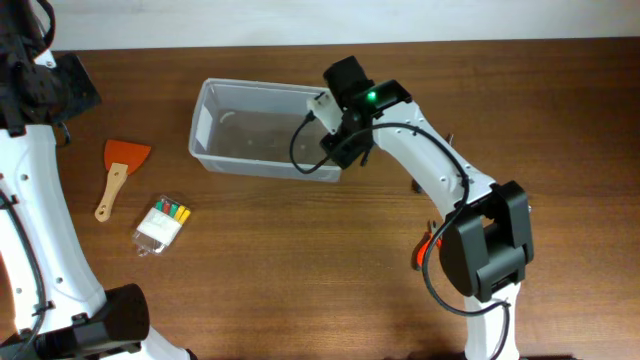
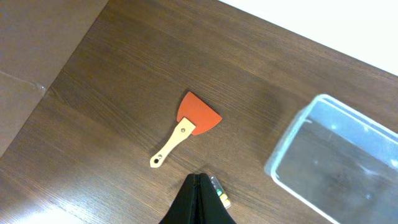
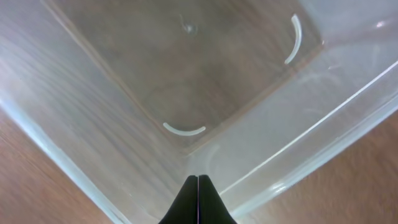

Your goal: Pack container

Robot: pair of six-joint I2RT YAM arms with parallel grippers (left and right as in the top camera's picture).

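The container [image 1: 262,128] is a clear plastic tub at the back middle of the table, and I see nothing inside it. My right gripper [image 1: 342,148] is shut on the tub's rim. It is at the tub's right end, and in the right wrist view its tips [image 3: 198,182] sit at a rounded corner of the container [image 3: 186,81]. My left gripper [image 2: 199,182] is shut and empty, high above the table. Below it lie an orange scraper with a wooden handle [image 2: 189,124] and a pack of coloured markers [image 2: 219,194]. The container [image 2: 339,165] shows at the right of that view.
The orange scraper [image 1: 122,170] and the marker pack [image 1: 162,224] lie on the left of the wooden table. A small red-handled tool [image 1: 424,246] lies beside the right arm's base. The table's back edge runs just behind the tub.
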